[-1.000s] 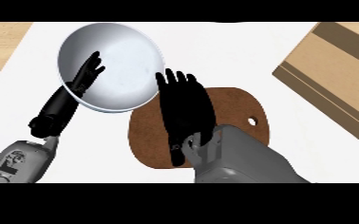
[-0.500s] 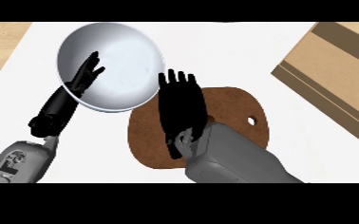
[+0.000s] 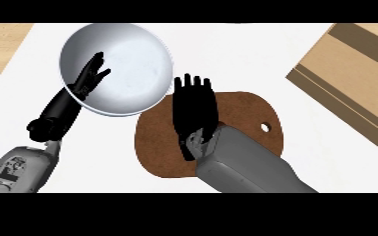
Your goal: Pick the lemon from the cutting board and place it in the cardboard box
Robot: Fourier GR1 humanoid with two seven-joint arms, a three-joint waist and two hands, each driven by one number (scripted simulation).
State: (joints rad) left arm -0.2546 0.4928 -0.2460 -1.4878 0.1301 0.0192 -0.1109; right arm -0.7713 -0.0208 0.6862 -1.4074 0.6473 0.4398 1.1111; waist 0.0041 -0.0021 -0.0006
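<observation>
Right hand (image 3: 193, 105) lies flat over the cutting board (image 3: 251, 115), fingers straight and spread; left hand (image 3: 87, 76) rests open over the bowl (image 3: 136, 50).

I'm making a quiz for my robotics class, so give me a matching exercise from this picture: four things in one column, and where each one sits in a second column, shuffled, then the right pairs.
Things:
1. cutting board
2. cardboard box
3. bowl
4. right hand

Places:
A. at the view's right edge
B. upper left of the counter, with the left hand in front of it
C. open, fingers straight, over the brown board
D. middle of the counter, under the right forearm

Pairs: 1-D, 2-A, 3-B, 4-C
</observation>
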